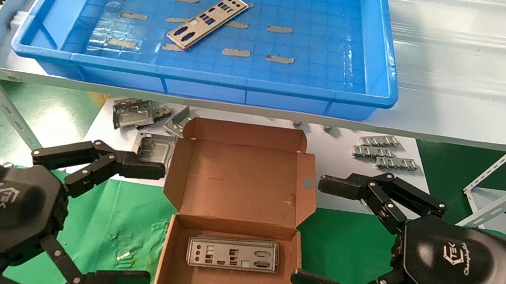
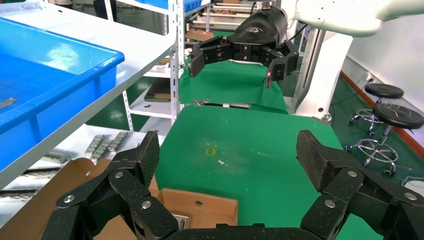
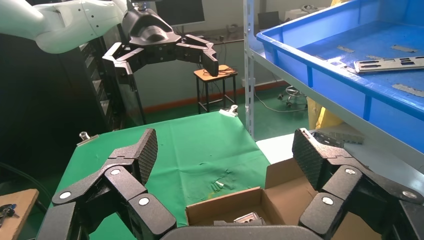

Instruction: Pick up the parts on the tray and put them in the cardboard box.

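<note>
Open grippers (image 1: 152,220) (image 1: 314,233), boxed parts (image 1: 233,253)

Bright blue grid-floored tray (image 1: 375,44); silver-grey parts (image 1: 207,21); tan tape strips (image 1: 279,29); brown cardboard box (image 1: 241,181); green table cover (image 1: 118,222).

The cardboard box (image 1: 235,220) runs off the head view's bottom edge — the tray (image 1: 383,89) off its top.

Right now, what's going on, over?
Left end effector and right end effector open, empty, flanking cardboard box. Parts boxed, one part on tray. Nothing blocking.
</note>
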